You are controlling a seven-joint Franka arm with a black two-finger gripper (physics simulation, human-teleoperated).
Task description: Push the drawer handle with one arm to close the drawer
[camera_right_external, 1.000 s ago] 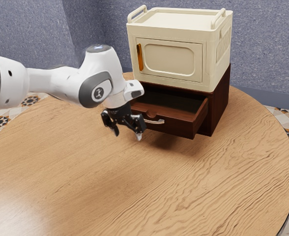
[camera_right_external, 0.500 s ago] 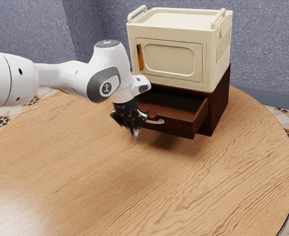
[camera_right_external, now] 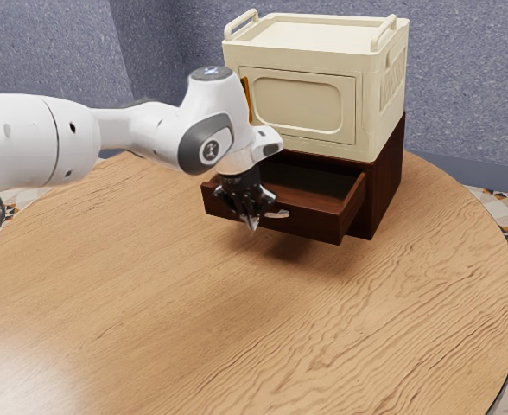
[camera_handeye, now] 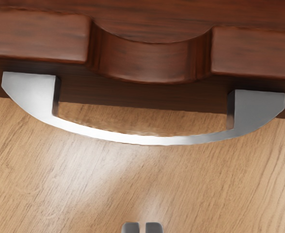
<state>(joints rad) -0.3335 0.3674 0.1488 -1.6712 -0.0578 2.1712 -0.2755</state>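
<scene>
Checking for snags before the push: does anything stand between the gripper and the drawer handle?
Nothing visible does: a short open gap separates the gripper from the handle on the pulled-out drawer's front.

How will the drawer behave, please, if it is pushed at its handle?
The drawer will probably move as one stiff piece, as its front looks like thick wood. It should slide rather than tip, since its rear sits inside the brown cabinet. The handle is curved and shiny, so a pushing fingertip may slip along it.
</scene>
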